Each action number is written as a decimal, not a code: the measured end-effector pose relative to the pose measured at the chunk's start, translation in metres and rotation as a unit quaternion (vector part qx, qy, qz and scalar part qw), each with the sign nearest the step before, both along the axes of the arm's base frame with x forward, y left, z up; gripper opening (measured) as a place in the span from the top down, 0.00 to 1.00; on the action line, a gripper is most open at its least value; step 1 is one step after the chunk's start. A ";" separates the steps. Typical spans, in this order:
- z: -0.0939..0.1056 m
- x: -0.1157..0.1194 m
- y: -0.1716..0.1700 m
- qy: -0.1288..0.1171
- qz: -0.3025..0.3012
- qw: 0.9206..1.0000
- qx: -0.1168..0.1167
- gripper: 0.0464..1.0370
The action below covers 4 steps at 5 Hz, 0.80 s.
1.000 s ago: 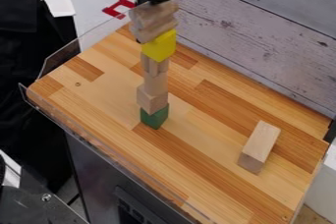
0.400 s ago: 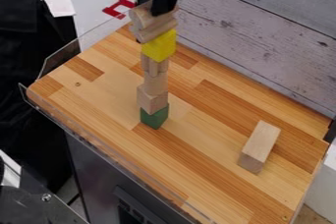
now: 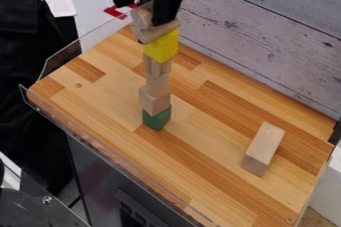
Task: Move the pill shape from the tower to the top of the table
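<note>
My black gripper hangs over the tower from the top edge, its fingers spread. One finger comes down in front of the right part of the top wooden piece, while the other stands behind its left side. That rounded piece, likely the pill shape, lies on another slanted wooden piece; contact with the fingers cannot be told. Beneath them, a yellow block, pale wooden pieces and a green block make up the upright tower on the wooden table.
A pale rectangular block lies at the table's right. A low clear edging runs along the left side, and a grey plank wall stands behind. Beyond the table's far left corner is a red bracket.
The gripper has come down over the tower's top, so its near finger now covers part of the uppermost piece. The tower and the block on the right have stayed in place.
</note>
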<state>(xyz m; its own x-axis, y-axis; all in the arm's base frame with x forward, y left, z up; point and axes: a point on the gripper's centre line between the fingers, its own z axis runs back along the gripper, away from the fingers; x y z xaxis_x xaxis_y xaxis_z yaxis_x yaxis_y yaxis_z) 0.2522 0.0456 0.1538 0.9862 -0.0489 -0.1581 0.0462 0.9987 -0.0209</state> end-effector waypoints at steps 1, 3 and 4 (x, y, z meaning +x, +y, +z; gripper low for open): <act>0.000 0.000 0.001 -0.001 0.002 1.000 -0.003 0.39; 0.000 -0.002 0.002 0.004 0.004 1.000 -0.008 0.52; 0.003 -0.002 0.002 0.006 0.004 1.000 -0.008 0.52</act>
<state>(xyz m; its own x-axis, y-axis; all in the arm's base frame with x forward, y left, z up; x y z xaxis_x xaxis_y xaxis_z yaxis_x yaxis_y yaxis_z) 0.2500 0.0476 0.1572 0.9845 -0.0427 -0.1699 0.0368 0.9986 -0.0377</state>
